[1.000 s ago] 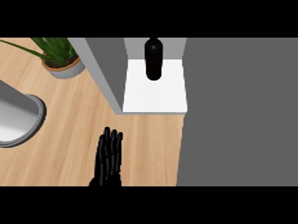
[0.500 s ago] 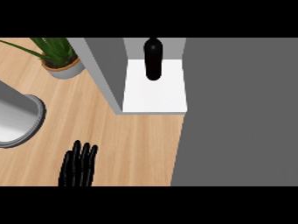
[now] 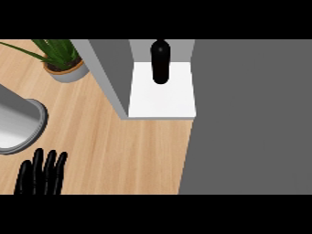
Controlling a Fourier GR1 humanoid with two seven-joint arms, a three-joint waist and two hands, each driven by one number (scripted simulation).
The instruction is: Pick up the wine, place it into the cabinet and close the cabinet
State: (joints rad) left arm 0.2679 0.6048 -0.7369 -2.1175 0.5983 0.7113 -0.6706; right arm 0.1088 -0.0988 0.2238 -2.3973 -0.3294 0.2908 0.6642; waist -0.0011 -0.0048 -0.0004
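Change: my left robot hand has moved left and down along the desk in the last second, away from the cabinet.
Hand state: fingers straight and together, holding nothing; my right robot hand is not in view.
Wine: the wine stands upright on the white cabinet shelf, well apart from my hand.
Meaning: placing looks done; I judge only closing the cabinet remains.
Around: a potted plant at the back, a grey cylinder just beside my hand.
In the way: the cylinder, perhaps.

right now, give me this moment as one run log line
wine: upright in cabinet | left hand: open, lower left over counter | right hand: not in view
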